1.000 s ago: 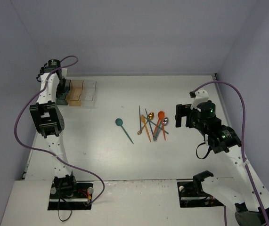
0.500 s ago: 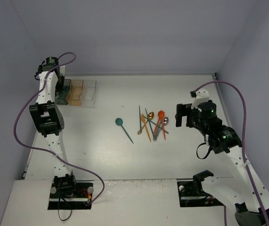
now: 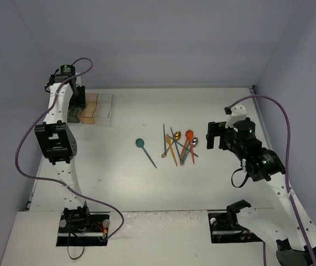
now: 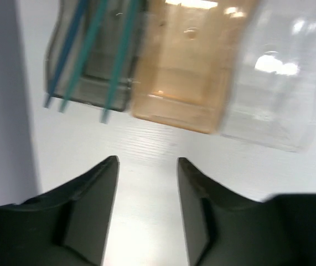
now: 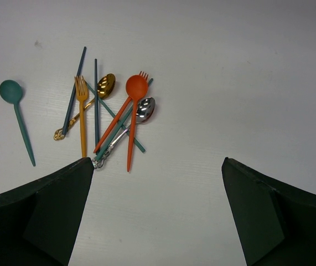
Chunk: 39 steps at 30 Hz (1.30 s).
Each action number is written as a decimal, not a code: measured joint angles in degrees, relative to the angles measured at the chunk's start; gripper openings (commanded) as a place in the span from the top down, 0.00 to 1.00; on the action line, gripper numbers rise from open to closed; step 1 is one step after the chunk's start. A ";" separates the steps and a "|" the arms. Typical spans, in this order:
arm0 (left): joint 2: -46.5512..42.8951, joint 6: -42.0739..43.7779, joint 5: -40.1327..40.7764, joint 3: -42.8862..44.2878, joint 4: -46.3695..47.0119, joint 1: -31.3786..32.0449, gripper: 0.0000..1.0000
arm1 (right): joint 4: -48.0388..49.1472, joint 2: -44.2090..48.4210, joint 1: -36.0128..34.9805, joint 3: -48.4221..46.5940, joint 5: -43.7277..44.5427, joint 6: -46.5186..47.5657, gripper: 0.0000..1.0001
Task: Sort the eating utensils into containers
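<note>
Left gripper (image 4: 146,163) is held with its jaws parted; only bare table (image 4: 158,145) is seen in the gap, and nothing is gripped. It is positioned just short of the containers (image 3: 94,108), which are set in the far-left corner of the table, close beside the left wall (image 4: 3,111).

Three teal sticks (image 4: 86,50) are lodged in the dark grey bin (image 4: 99,83), their ends projecting over its near edge. The amber bin (image 4: 185,66) is joined at its right, and the clear bin (image 4: 274,77) follows.

Right gripper (image 5: 158,166) is spread fully wide and empty, and is held above the table to the right of the utensil pile (image 3: 179,145). In that pile an orange spoon (image 5: 136,87), a gold spoon (image 5: 106,85), a silver spoon (image 5: 145,109) and an orange fork (image 5: 82,119) are crossed over thin teal pieces. One teal spoon (image 5: 15,111) is laid apart, to the left.

A broad span of open table is left between pile and containers. A purple cable (image 3: 27,138) is looped beside the left arm.
</note>
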<state>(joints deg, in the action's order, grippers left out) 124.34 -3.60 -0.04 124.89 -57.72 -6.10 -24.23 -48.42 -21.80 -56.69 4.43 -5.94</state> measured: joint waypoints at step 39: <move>-5.53 -58.90 18.41 -36.55 28.23 60.36 0.66 | -0.13 11.22 -1.55 0.00 -1.70 -2.63 0.00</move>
<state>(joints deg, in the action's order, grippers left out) 118.81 -62.50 18.38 88.34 -29.49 54.26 -24.36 -37.20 -23.35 -56.69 2.72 -8.58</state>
